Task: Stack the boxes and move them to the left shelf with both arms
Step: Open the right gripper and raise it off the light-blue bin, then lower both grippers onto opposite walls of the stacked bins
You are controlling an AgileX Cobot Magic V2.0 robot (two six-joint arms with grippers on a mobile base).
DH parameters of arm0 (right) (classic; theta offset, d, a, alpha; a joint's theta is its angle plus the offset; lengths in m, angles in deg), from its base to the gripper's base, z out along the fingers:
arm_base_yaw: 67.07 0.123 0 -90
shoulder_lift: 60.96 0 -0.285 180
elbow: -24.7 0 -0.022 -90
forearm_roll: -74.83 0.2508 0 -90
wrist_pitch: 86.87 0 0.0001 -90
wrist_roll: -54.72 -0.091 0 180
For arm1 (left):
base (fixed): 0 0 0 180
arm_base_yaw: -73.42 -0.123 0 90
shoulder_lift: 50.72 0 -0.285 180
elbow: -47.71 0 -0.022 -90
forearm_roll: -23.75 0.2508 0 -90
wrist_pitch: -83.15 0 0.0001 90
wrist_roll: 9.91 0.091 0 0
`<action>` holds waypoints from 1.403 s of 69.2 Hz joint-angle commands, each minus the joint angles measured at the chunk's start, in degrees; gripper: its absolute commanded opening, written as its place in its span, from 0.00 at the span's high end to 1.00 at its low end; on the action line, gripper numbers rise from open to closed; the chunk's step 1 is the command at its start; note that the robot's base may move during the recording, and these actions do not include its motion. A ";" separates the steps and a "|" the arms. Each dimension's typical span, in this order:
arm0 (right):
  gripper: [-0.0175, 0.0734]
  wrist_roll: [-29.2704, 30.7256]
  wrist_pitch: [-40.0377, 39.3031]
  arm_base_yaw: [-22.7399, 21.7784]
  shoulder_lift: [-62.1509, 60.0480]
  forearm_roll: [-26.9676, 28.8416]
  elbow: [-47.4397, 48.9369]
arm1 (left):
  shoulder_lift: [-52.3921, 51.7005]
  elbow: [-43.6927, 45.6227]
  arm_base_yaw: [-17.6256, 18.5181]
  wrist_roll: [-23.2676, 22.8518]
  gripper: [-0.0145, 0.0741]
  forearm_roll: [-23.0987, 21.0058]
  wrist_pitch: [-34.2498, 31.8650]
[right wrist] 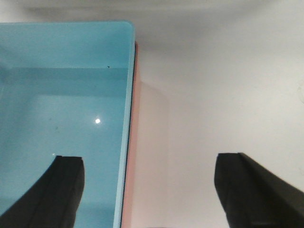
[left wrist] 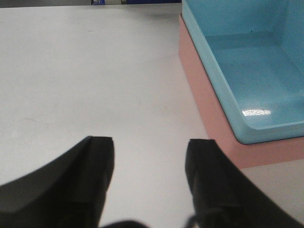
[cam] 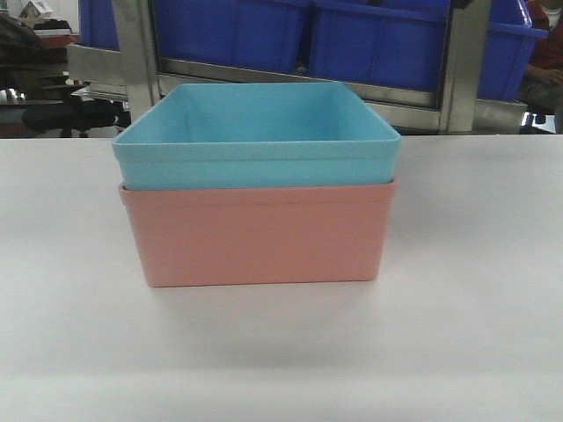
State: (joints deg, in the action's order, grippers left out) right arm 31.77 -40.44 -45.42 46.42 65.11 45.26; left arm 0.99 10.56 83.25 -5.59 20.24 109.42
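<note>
The light blue box (cam: 255,136) sits nested inside the salmon pink box (cam: 259,233) in the middle of the white table (cam: 475,290). In the left wrist view my left gripper (left wrist: 149,142) is open over bare tabletop, just left of the pink box (left wrist: 209,109) and blue box (left wrist: 247,80). In the right wrist view my right gripper (right wrist: 149,161) is open and straddles the right wall of the stack: one finger over the blue box (right wrist: 61,104) interior, the other outside over the table, with the pink box (right wrist: 134,118) rim between. No gripper shows in the front view. The left shelf is out of view.
Behind the table stands a steel rack (cam: 136,61) holding large dark blue crates (cam: 378,40). A person in red (cam: 541,70) sits at the far right. Dark clutter (cam: 35,79) lies at the far left.
</note>
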 commanded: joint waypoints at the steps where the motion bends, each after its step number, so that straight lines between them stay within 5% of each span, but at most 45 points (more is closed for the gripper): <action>1: 0.13 2.23 -1.57 -0.15 -4.13 -1.32 2.10 | -0.34 1.57 0.06 0.02 0.36 -1.26 -4.06; 15: 0.13 3.45 0.91 -0.15 -4.39 -1.32 2.10 | 3.49 3.39 0.06 0.02 0.25 -5.66 -2.52; 53: 0.13 4.90 3.81 -0.15 -5.58 -1.27 2.10 | 11.39 8.05 0.06 0.02 0.25 -6.72 -0.88; 97: 0.13 5.41 4.96 -0.15 -7.59 -1.82 2.04 | 18.30 10.97 9.82 0.02 0.25 -6.89 -5.03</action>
State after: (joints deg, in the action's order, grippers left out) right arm 36.08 -31.85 -45.42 41.98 65.11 45.47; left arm 18.28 17.79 91.92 -5.59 14.16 108.06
